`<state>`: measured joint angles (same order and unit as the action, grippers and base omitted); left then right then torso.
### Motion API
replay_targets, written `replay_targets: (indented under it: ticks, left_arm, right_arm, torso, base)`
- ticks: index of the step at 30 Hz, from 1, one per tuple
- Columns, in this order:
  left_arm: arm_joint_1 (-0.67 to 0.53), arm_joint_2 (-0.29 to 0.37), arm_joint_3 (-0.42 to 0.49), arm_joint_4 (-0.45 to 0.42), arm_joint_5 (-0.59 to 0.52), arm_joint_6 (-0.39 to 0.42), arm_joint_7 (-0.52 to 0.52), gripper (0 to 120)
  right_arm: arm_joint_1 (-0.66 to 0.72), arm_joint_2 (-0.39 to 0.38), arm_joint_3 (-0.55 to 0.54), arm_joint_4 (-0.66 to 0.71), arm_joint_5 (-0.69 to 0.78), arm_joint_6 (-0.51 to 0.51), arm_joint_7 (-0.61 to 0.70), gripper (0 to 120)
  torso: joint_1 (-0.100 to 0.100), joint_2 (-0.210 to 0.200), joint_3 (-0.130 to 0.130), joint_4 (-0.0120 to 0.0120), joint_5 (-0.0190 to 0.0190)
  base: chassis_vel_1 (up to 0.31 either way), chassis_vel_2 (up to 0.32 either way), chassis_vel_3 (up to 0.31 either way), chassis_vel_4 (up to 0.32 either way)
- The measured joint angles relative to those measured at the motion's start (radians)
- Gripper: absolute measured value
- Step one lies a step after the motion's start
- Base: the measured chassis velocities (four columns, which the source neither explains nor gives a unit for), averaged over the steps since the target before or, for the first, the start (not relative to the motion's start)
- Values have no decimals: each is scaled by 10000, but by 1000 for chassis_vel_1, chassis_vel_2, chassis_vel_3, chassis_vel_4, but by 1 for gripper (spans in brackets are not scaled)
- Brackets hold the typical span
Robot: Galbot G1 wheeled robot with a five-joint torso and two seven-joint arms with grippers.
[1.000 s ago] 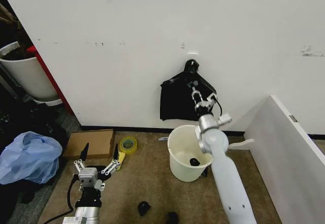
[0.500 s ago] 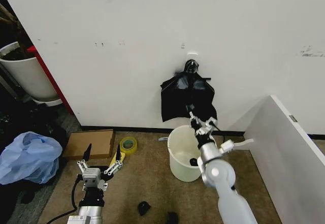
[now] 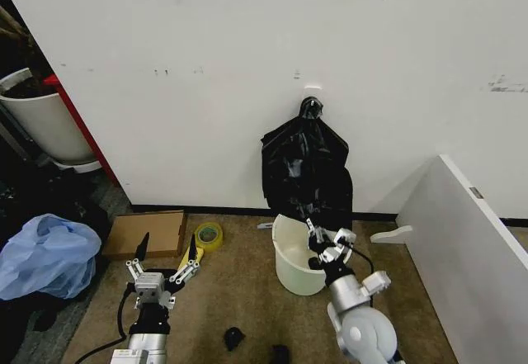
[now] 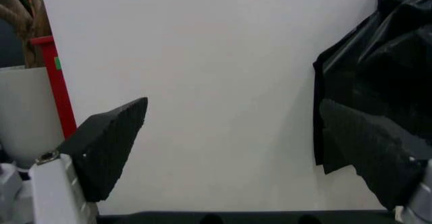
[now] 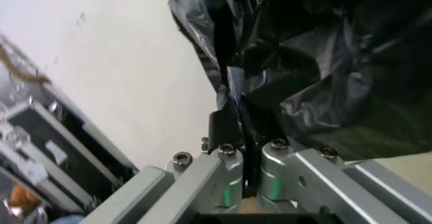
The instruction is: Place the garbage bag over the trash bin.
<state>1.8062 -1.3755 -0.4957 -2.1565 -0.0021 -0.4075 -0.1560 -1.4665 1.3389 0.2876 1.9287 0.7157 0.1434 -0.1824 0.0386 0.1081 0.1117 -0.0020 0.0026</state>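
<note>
The sheaf of black bags (image 3: 301, 145) hangs by its knot from a wall hook. Out of it a glossy black garbage bag (image 3: 326, 195) is drawn downward, stretched to my right gripper (image 3: 318, 244), which is shut on its lower end just above the trash bin. In the right wrist view the fingers (image 5: 219, 128) pinch a fold of the wrinkled garbage bag (image 5: 317, 67). The trash bin (image 3: 289, 275), small, round and white, stands on the floor below the sheaf. My left gripper (image 3: 162, 258) hangs low at the left, open and holding nothing; its view shows the pads (image 4: 108, 138) wide apart.
A cardboard piece (image 3: 148, 232) and a yellow tape roll (image 3: 208, 234) lie near the left gripper. A light blue bag (image 3: 45, 252) and a larger white tub (image 3: 41, 120) are at the far left. A white panel (image 3: 470, 248) slants at the right. Small dark objects (image 3: 233, 337) lie on the floor.
My right gripper has come down from the sheaf on the wall to just above the bin, pulling black plastic down with it. The left arm has stayed put.
</note>
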Motion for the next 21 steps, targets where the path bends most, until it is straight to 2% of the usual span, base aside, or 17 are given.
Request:
replay_targets:
  ticks: [13, 21]
  left_arm:
    - [18, 122, 48, 57, -7, -16, 4, 100]
    - [11, 57, 84, 122, 69, -54, 7, 100]
  right_arm:
    - [-773, -1647, -274, -285, -2547, 2029, -1345, 0]
    - [-773, -2056, -82, -531, -3463, 3106, -2082, 0]
  torso:
    - [0, 0, 0, 0, 0]
    - [0, 0, 1, 1, 0]
  base:
    - [0, 0, 0, 0]
    - [0, 0, 0, 0]
